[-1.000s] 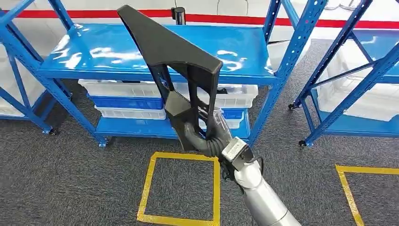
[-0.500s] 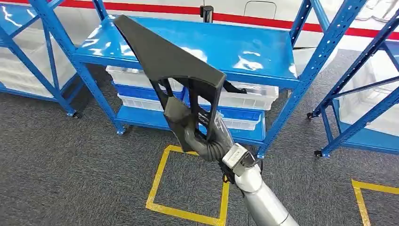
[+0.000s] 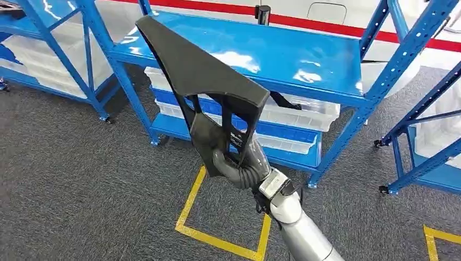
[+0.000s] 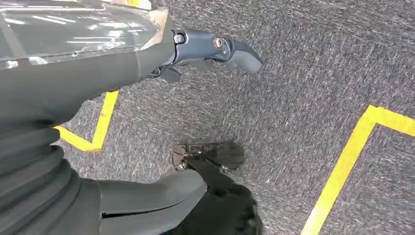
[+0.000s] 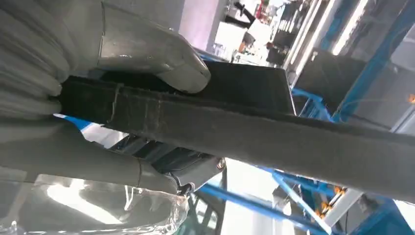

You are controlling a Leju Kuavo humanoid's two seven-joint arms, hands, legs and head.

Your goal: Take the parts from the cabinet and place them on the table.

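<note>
right hand (image 3: 228,155) grips matte black wedge-shaped part (image 3: 201,76).

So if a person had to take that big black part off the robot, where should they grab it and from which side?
Probably the broad flat wedge end of the black part, taken from above or from its free upper-left side. That end sticks up clear of the right hand, which grips the narrower ribbed lower section, so the lower end is taken. The plate's thin edges should suit a pinch across its thickness.

Matt black plastic part (image 3: 201,70), glossy blue metal shelf (image 3: 304,54), rough grey carpet (image 3: 81,185).
</note>
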